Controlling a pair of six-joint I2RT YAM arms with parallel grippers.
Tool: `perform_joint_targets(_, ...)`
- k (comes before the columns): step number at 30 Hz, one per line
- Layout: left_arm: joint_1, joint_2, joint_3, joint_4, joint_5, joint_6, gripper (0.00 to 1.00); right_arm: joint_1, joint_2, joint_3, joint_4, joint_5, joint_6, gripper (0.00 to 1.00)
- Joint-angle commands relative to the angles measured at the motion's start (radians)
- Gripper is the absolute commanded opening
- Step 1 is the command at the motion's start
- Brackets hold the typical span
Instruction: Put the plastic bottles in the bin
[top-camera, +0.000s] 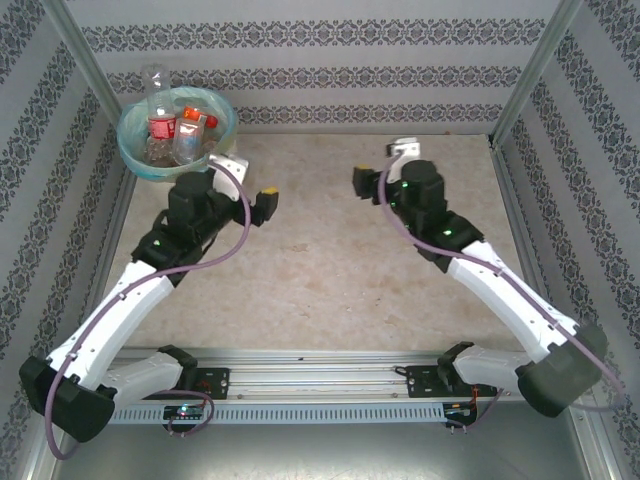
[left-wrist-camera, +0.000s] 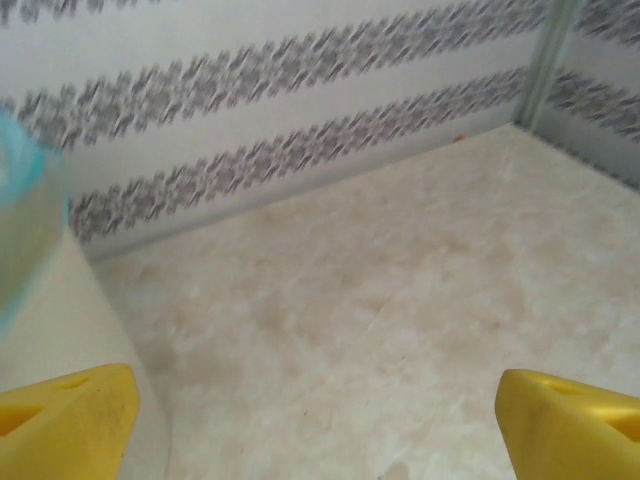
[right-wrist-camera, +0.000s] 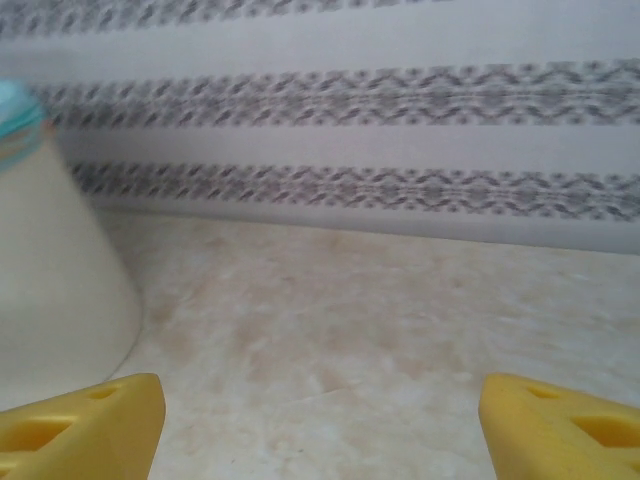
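Note:
The round bin (top-camera: 130, 152), lined with a blue-green bag, stands in the far left corner of the table. Several plastic bottles are inside it: a tall clear one with a red label (top-camera: 158, 110) sticks up above the rim, and one with a red cap (top-camera: 190, 128) leans beside it. My left gripper (top-camera: 263, 203) hovers just right of the bin, open and empty, with its yellow fingers (left-wrist-camera: 70, 420) wide apart over bare table. My right gripper (top-camera: 365, 182) is open and empty at mid-table. The bin's cream wall (right-wrist-camera: 55, 290) is at the left of the right wrist view.
Patterned walls close in the table (top-camera: 330, 260) on the back, left and right. Metal posts stand at the back corners. The bin's wall (left-wrist-camera: 50, 320) is close to my left gripper's left finger.

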Motion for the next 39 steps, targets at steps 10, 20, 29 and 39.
perform_joint_targets(10, -0.003, -0.154, -0.45, 0.345, -0.295, -0.058, 0.92, -0.267, -0.069, -0.188, -0.084, -0.042, 0.075, 0.79)
perform_joint_targets(20, 0.217, 0.127, -0.727, 0.954, -0.551, 0.041, 0.97, -0.474, 0.102, -0.611, 0.577, 0.086, -0.129, 0.85)
perform_joint_targets(29, 0.423, 0.547, -0.73, 1.353, -0.02, -0.002, 1.0, -0.505, 0.376, -0.788, 1.207, -0.231, -0.192, 0.88)
perform_joint_targets(39, 0.423, 0.529, -0.69, 1.251, -0.175, -0.06, 1.0, -0.474, 0.347, -0.752, 1.079, -0.106, -0.203, 0.98)
